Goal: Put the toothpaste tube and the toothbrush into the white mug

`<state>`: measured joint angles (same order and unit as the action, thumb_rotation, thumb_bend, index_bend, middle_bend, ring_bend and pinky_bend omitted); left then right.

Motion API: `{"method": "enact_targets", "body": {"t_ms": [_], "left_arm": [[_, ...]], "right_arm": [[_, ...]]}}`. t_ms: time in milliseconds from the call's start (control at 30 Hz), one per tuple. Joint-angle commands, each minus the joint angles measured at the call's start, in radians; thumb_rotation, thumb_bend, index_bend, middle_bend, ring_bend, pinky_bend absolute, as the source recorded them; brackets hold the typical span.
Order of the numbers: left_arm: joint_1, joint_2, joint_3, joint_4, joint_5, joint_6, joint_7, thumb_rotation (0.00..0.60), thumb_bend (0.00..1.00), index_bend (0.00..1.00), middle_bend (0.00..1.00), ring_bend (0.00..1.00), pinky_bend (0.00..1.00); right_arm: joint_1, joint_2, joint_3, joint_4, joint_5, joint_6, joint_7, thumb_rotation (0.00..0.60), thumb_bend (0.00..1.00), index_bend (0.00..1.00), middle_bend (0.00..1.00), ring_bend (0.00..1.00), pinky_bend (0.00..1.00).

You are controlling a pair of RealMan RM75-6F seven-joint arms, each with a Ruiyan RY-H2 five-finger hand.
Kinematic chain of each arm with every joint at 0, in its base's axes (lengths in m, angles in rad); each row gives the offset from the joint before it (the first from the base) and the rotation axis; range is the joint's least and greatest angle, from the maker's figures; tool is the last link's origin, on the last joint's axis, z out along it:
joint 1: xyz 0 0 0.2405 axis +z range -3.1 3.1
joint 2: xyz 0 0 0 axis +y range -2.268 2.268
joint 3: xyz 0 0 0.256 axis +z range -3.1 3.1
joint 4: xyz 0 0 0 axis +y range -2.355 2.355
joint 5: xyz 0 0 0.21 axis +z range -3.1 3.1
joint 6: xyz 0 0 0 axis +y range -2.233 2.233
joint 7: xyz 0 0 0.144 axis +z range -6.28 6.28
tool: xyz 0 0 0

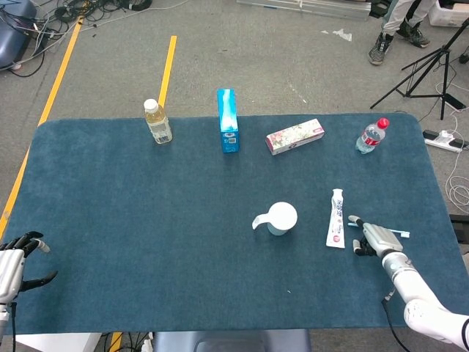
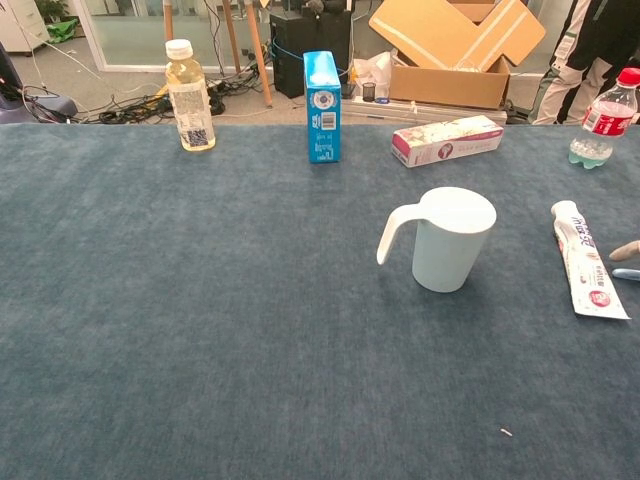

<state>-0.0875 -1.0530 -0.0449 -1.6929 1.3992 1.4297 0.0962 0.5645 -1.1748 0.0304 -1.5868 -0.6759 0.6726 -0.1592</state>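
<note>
On the blue table [image 1: 146, 220], right of centre: white toothpaste tube [image 1: 336, 218], flat, cap away from the robot. White mug [image 1: 281, 218] upright to its left, apart, its contents unseen. Toothbrush [image 1: 396, 232], blue, crosswise under the right hand [image 1: 375, 238]; grip unclear. Left hand [image 1: 16, 255], fingers spread, holds nothing.

Our right hand [image 1: 375, 238] lies low over the desk [image 1: 146, 220] near its right edge, reached forward from a pale forearm that enters at the lower right corner, its fingers lying over the toothbrush [image 1: 399, 232]; whether they grip it we cannot tell. Only one fingertip of it shows at the right edge of the chest view. Our left hand [image 1: 16, 257] sits at the near left corner, dark fingers spread and holding nothing.
</note>
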Motion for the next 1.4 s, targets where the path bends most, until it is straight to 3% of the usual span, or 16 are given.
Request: {"method": "enact_targets", "body": {"t_ms": [33, 633, 800, 933, 1133, 1267, 1400], "left_arm": [[0.000, 0.001, 0.000, -0.001, 0.000, 0.001, -0.002, 0.600, 0.00, 0.47, 0.29, 0.32, 0.39], [0.003, 0.006, -0.002, -0.004, -0.001, 0.004, -0.004, 0.600, 0.00, 0.47, 0.30, 0.32, 0.39], [0.004, 0.006, -0.002, -0.005, -0.001, 0.005, -0.005, 0.600, 0.00, 0.47, 0.30, 0.32, 0.39], [0.004, 0.006, -0.003, -0.005, 0.000, 0.007, -0.004, 0.600, 0.00, 0.47, 0.31, 0.32, 0.39], [0.004, 0.004, 0.000, -0.007, 0.001, 0.005, 0.004, 0.600, 0.00, 0.47, 0.31, 0.32, 0.39], [0.003, 0.003, 0.000, -0.007, -0.001, 0.003, 0.009, 0.600, 0.00, 0.47, 0.31, 0.32, 0.39], [0.003, 0.002, -0.001, -0.007, -0.005, 0.002, 0.008, 0.600, 0.00, 0.47, 0.31, 0.33, 0.39]], "right_arm": [[0.006, -0.008, -0.003, 0.003, -0.007, -0.007, 0.005, 0.600, 0.54, 0.08, 0.98, 1.00, 1.00], [0.014, -0.013, -0.021, -0.044, -0.094, -0.032, 0.059, 0.600, 0.54, 0.08, 0.98, 1.00, 1.00], [0.002, 0.027, -0.028, -0.100, -0.146, -0.007, 0.067, 0.600, 0.54, 0.09, 0.98, 1.00, 1.00], [-0.016, 0.096, -0.032, -0.177, -0.208, 0.047, 0.058, 0.600, 0.54, 0.18, 0.98, 1.00, 1.00], [-0.049, 0.175, -0.039, -0.255, -0.312, 0.238, -0.069, 0.600, 0.46, 0.25, 0.98, 1.00, 1.00], [-0.040, 0.157, -0.034, -0.222, -0.317, 0.330, -0.213, 0.600, 0.39, 0.25, 0.98, 1.00, 1.00], [-0.008, 0.123, -0.025, -0.162, -0.272, 0.336, -0.321, 0.600, 0.33, 0.25, 0.98, 1.00, 1.00]]}}
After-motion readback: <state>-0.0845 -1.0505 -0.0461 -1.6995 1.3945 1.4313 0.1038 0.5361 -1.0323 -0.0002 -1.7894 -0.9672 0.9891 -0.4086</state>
